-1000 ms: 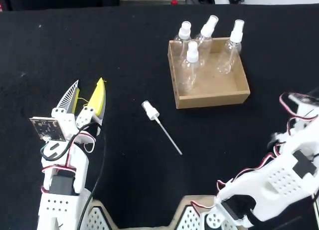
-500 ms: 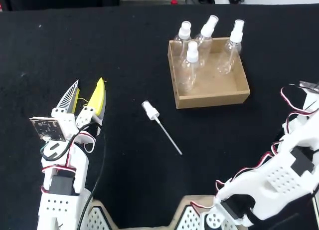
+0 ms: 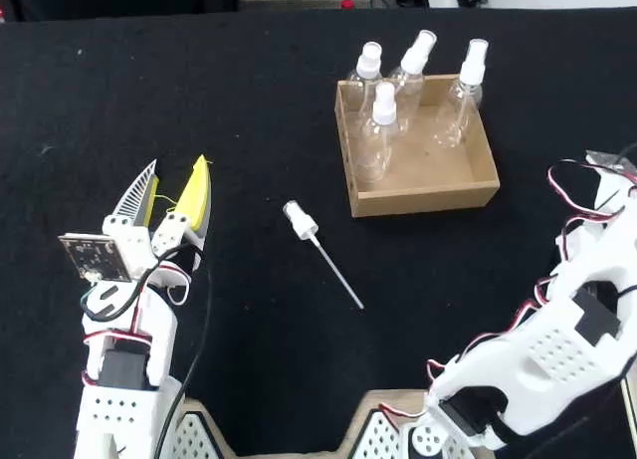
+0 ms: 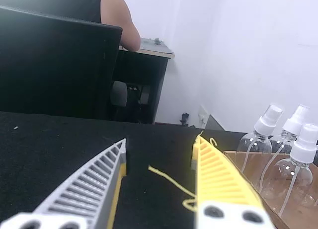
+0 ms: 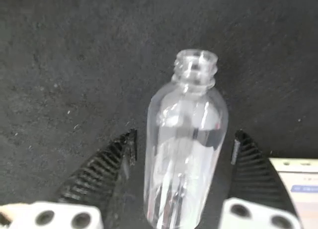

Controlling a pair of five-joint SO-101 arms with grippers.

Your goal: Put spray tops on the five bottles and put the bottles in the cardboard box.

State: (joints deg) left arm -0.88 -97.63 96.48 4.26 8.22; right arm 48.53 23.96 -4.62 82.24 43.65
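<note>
A: Operator, here's your score as it reads: four capped bottles (image 3: 376, 130) stand inside the cardboard box (image 3: 423, 198), each with its sprayer on; I'd call that four fifths done.

B: The fifth is yours to finish; the loose spray top (image 3: 301, 223) lies on the bench (image 3: 249, 111) near the box but outside it; its dip tube (image 3: 338, 280) trails toward the arms' bases, and nothing touches it.

A: The bare bottle (image 5: 186, 114) sits between the jaws of your right pincer (image 5: 185, 135), neck open, no cap; the jaws are spread with a gap on either side, so you aren't pinching it yet.

B: Your left pincer (image 3: 174, 195) hangs over the bench well apart from that top, spread and carrying nothing; by my reckoning you need a grip, a cap, then one more drop into the box.
</note>
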